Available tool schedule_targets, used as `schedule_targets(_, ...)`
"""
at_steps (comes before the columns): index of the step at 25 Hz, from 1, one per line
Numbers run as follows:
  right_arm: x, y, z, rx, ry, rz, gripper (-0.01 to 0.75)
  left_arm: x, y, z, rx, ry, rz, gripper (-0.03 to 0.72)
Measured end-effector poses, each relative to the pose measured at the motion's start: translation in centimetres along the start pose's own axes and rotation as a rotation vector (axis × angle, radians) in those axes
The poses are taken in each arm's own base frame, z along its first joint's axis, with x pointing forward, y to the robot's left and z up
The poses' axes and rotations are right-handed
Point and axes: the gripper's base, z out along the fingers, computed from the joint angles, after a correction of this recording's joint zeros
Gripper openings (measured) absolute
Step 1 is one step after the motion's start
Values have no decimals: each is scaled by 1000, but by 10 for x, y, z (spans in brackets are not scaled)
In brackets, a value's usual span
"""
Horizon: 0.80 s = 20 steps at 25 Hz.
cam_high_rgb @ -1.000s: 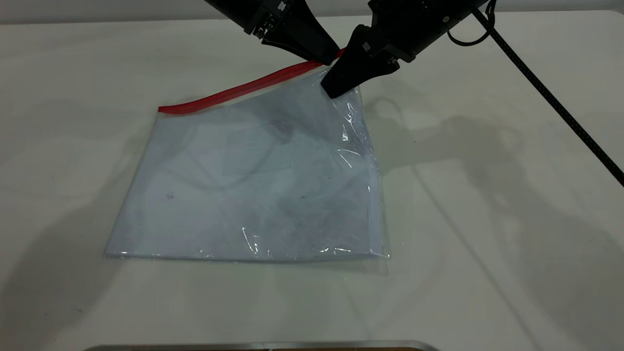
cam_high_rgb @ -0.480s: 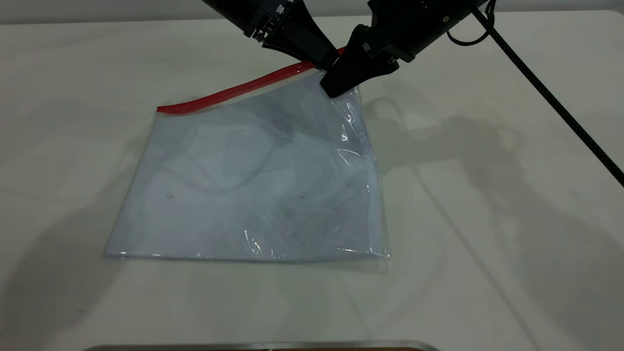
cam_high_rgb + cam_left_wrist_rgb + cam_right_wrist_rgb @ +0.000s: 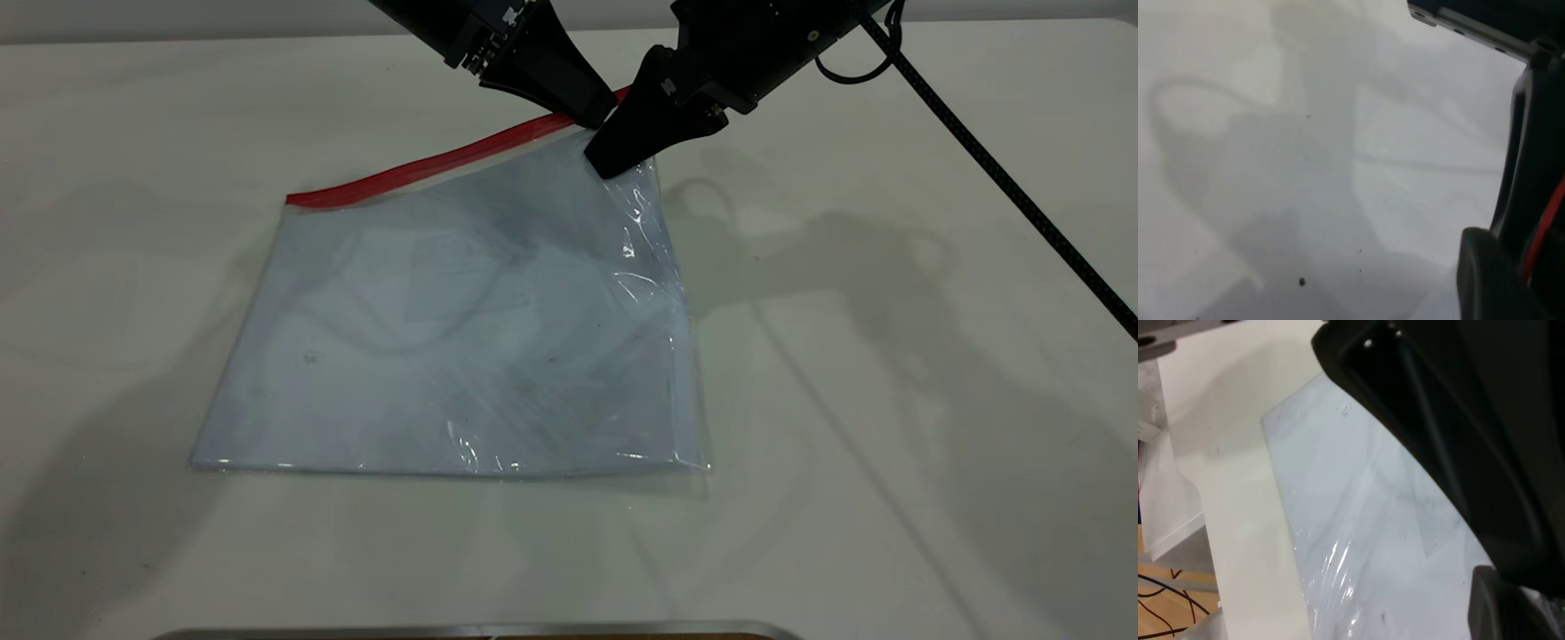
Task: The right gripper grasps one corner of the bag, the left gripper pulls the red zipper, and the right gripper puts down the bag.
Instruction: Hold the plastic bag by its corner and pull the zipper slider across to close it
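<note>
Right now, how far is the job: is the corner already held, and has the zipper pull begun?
Done: the right gripper is clamped on the corner of the bag, lifted a little off the table. In hand: the left gripper sits at that end of the red zipper; its jaws are still closing. Left: pulling the zipper along and putting the bag down.
</note>
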Motion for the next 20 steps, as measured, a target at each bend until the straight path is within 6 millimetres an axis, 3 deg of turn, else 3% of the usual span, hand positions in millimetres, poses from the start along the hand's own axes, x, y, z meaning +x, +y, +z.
schedule_targets(5,0,-1,-1,4,-1,2,34,0,0,0,1,-1,14,151)
schedule_targets(20,2,-11,-14,11,-44,43,34,-1,5,-6,-29,-42,3,144)
